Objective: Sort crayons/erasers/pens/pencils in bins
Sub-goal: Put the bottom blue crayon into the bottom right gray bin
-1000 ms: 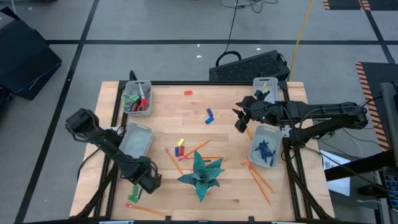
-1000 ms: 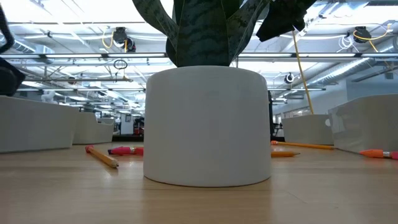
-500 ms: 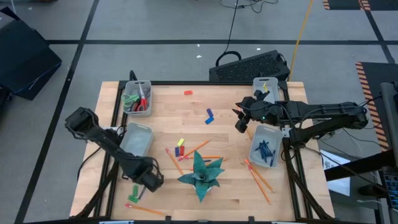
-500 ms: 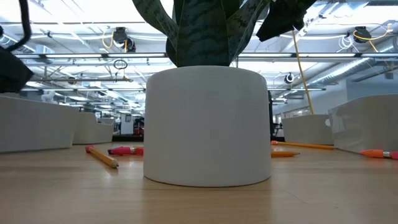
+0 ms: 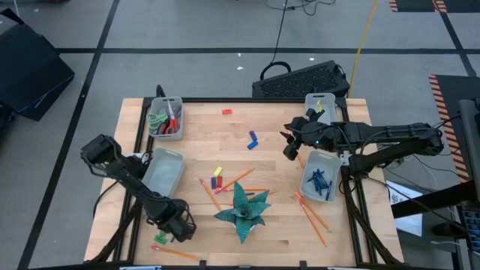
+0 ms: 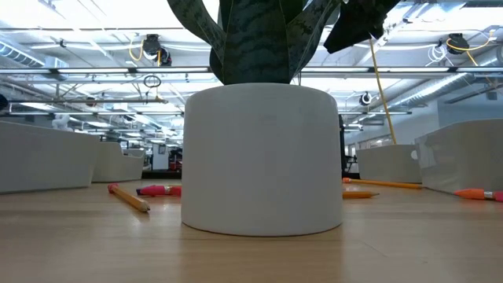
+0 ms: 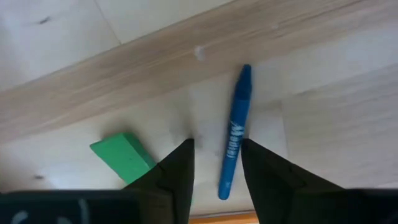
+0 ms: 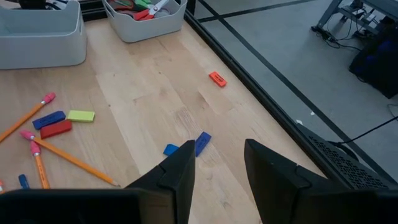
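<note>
From above, my left pincer [image 5: 178, 227] hangs low over the pale wood-grain table [image 5: 277, 127] near its front left corner, my right pincer [image 5: 290, 146] hovers beside a translucent bin [image 5: 335, 166] holding slim dark blue pens [image 5: 319, 182], and thin orange pencils [image 5: 313, 212] lie loose near it. At table height, a smooth white cylindrical pot [image 6: 262, 159] fills the middle. Through my left wrist, my fingers [image 7: 178, 174] are spread around a blue crayon [image 7: 235, 140], beside a green wedge-shaped eraser [image 7: 124, 157]. Through my right wrist, my fingers [image 8: 181, 172] are spread above planks with blue erasers on them.
</note>
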Tool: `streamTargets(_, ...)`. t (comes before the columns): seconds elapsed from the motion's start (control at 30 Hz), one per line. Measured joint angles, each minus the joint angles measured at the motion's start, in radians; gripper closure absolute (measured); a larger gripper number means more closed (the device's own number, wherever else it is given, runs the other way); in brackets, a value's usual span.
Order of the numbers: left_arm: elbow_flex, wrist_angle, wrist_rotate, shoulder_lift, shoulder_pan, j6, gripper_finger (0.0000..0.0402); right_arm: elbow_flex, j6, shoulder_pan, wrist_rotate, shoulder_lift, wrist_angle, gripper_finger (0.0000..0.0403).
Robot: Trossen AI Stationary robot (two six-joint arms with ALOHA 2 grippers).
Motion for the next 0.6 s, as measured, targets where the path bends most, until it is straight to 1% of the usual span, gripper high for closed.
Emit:
streamTargets(0.13, 0.003, -0.005, 0.001, 0.038, 0.005, 0.001, 0.0270, 0.000, 0.001, 0.000, 0.000, 0.003, 0.000, 0.0273)
streamTargets(0.3, 0.007, -0.044, -0.002, 0.055, 0.006, -0.009, 0.0275, 0.000, -0.003, 0.000, 0.001, 0.003, 0.000, 0.0273)
streamTargets(0.4, 0.007, -0.054, -0.001, 0.057, 0.013, -0.011, 0.0302, 0.000, -0.003, 0.000, 0.002, 0.003, 0.000, 0.0273)
streamTargets(0.6, 0.006, -0.050, 0.004, 0.057, 0.038, -0.005, 0.0379, 0.000, -0.010, 0.000, 0.003, 0.003, 0.013, 0.0273)
